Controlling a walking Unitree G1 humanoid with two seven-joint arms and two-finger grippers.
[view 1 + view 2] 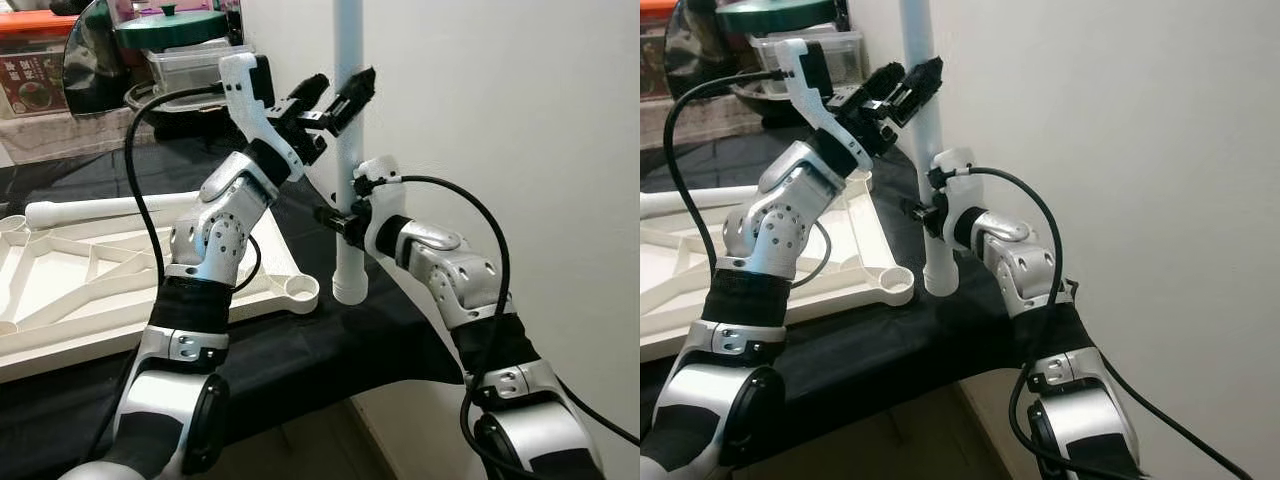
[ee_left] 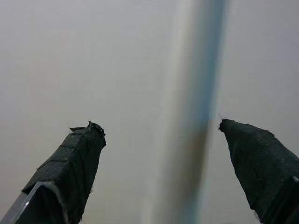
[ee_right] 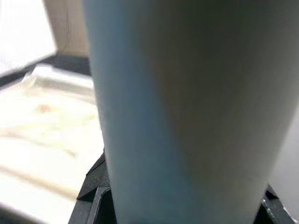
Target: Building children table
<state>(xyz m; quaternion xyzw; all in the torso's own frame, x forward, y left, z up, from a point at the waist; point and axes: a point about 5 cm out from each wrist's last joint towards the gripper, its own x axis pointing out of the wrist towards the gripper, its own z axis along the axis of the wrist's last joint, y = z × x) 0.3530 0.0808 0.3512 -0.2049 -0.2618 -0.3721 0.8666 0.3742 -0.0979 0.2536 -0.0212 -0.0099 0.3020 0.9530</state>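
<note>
1. A white tabletop frame (image 1: pixel 90 280) lies flat on the black-draped desk (image 1: pixel 300 360), a loose leg (image 1: pixel 110 208) resting across its far side.
2. The left hand (image 1: pixel 336 97), fingers spread, straddles the upright leg (image 1: pixel 349 150) high up.
3. The right hand (image 1: pixel 345 222) clenches the same leg lower, just right of the frame's near corner socket (image 1: pixel 300 290).
</note>
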